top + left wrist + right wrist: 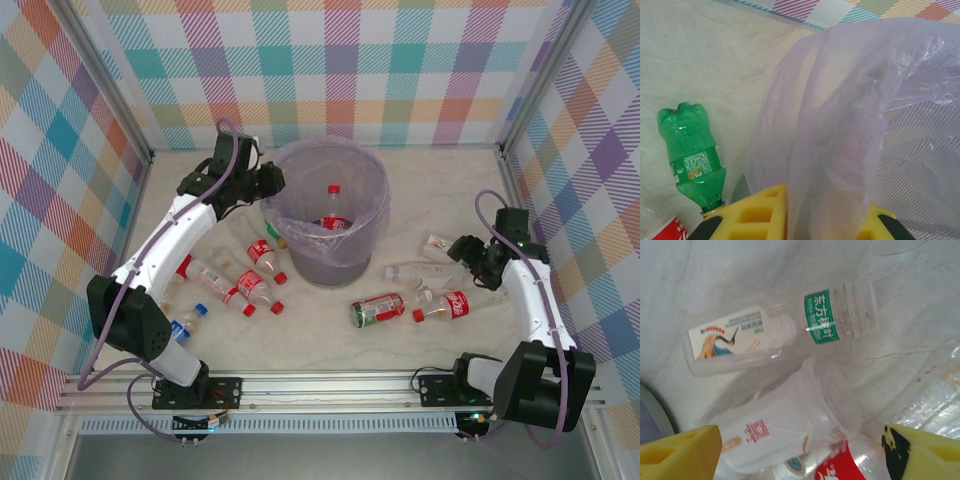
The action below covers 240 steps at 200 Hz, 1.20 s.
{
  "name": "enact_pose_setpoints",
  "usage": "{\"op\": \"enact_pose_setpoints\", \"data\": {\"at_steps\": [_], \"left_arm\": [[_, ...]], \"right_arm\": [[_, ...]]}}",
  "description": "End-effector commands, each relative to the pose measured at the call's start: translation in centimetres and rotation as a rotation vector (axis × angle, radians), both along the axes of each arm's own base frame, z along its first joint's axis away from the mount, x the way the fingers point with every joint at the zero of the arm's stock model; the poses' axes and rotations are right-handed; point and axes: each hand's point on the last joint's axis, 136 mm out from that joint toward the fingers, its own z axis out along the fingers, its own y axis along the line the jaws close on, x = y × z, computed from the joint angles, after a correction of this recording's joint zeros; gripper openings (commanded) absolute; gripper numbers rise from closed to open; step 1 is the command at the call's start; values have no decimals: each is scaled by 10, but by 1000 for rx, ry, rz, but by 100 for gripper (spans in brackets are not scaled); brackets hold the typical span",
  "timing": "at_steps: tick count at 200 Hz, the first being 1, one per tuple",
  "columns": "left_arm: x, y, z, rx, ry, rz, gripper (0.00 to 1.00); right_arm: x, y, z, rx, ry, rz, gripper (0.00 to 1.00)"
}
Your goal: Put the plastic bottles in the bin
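The grey mesh bin [330, 262], lined with a lilac bag [850, 125], stands mid-table with a red-labelled bottle [333, 218] inside. My left gripper [268, 180] is at the bin's left rim, shut on a fold of the bag between its yellow fingers [760, 215]. A green bottle [692, 157] lies beside the bin below it. My right gripper [470, 255] hangs open over clear plastic bottles right of the bin. A white-labelled bottle [785, 430] and a red-labelled one [850, 465] lie between its fingers [680, 455], untouched. A crane-labelled bottle [775, 330] lies beyond.
Several red-labelled bottles [255, 290] lie left of the bin, and a blue-capped one [185, 325] rests by the left arm's base. In front of the bin lie a red-and-green-labelled bottle [378, 308] and a red-labelled one [445, 305]. Checked walls enclose the table.
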Motion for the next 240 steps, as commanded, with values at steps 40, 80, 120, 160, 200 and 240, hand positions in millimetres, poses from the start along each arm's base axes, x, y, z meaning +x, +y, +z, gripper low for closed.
{"op": "enact_pose_setpoints", "data": {"at_steps": [40,80,120,160,200,240], "left_arm": [[-12,7,-16,4,57,8,3],[-14,9,-11,5,41,12,3],[-14,13,-9,11,35,24,3],[-13,14,-10,11,35,30,3],[-12,14,-11,10,37,30,3],[-11,18,-13,25,39,39,3]], "right_arm": [[46,-23,-9,164,-152,-327,80],[53,-32,-23,242,-159,-432,79],[58,-30,-44,296,-137,-451,78],[62,-34,-59,283,-112,-463,78],[74,-35,-75,311,-90,-476,80],[84,-37,-81,311,-85,-471,75]]}}
